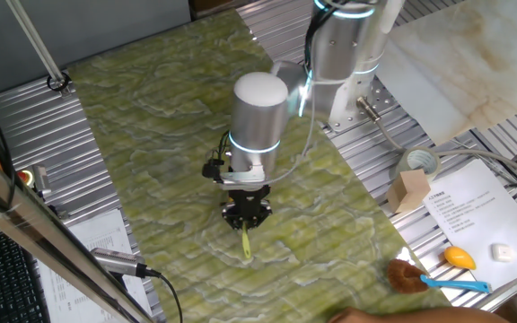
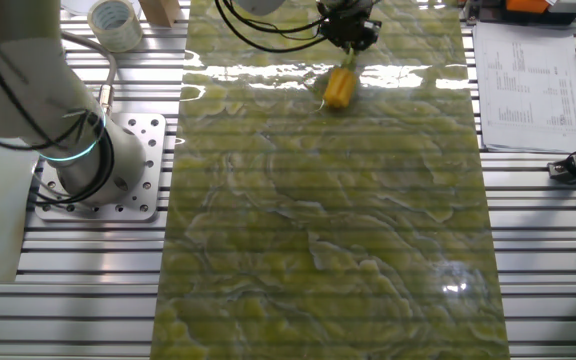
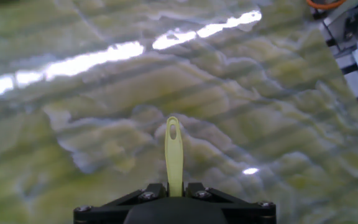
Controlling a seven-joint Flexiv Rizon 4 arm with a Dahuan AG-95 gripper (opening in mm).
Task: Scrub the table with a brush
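Spread across the ribbed metal bench (image 2: 538,250), the yellow-green marbled table (image 2: 328,230) fills most of both fixed views, with glare bands seen near its far edge. The silver arm (image 1: 258,112) is reached out over it from a base bolted beside the mat. Off the mat, a roll of tape (image 2: 116,22), printed sheets (image 1: 474,211) and a blue-handled brush (image 1: 424,278) are seen lying apart from the work.

The yellow brush (image 2: 339,87) is held below the gripper (image 1: 246,213): its blocky head is seen just beneath the hand in the other fixed view, while its thin handle (image 3: 174,155) is shown pointing forward in the hand view. Whether the head is pressed on the table or held slightly above cannot be told.

Trouble could be expected from the slim grip: if sideways force is met on the fine ridges, the brush might be twisted or levered out. Too little downward pressure would leave the surface merely skimmed.

The jaws are seen nearly closed, clamped on the narrow handle, with nothing else touched.
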